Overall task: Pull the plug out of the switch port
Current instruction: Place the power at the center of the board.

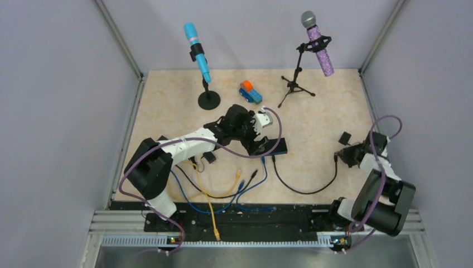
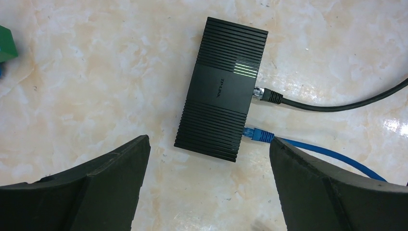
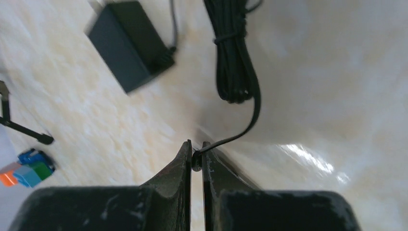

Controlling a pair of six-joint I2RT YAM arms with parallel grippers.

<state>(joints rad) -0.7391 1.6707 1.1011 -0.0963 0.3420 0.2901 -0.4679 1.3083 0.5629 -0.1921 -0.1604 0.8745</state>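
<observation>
Directly under the wide-open left tool (image 2: 209, 144), the nearer one, the black switch (image 2: 221, 89) lies on the table (image 2: 96, 72), its short axis crossing the gap between the fingers. A black plug (image 2: 267, 96) and a blue plug (image 2: 257, 134) stick out sideways. The right tool (image 3: 196, 149), well apart, pinches a black cord (image 3: 235, 67). The lid faintly reads TP-LINK.

The tabletop (image 2: 96, 72) is finished in a glossy, marbled beige on which lamp glare is mirrored. The switch (image 2: 219, 91) is cased in black plastic, ribbed at both ends and smooth and satin across the middle. A silver plug (image 2: 260, 92) is carried by the matt black cable (image 2: 337, 104). The blue cable (image 2: 337, 156) is smooth, and its blue plug (image 2: 254, 133) is of plastic. The adapter (image 3: 130, 43) and lead (image 3: 232, 62) are matt black. Scuffed matt black is shown on the right fingers (image 3: 175, 192). At the tabletop's far edge, the purple microphone (image 1: 322, 53) is glittery.
</observation>
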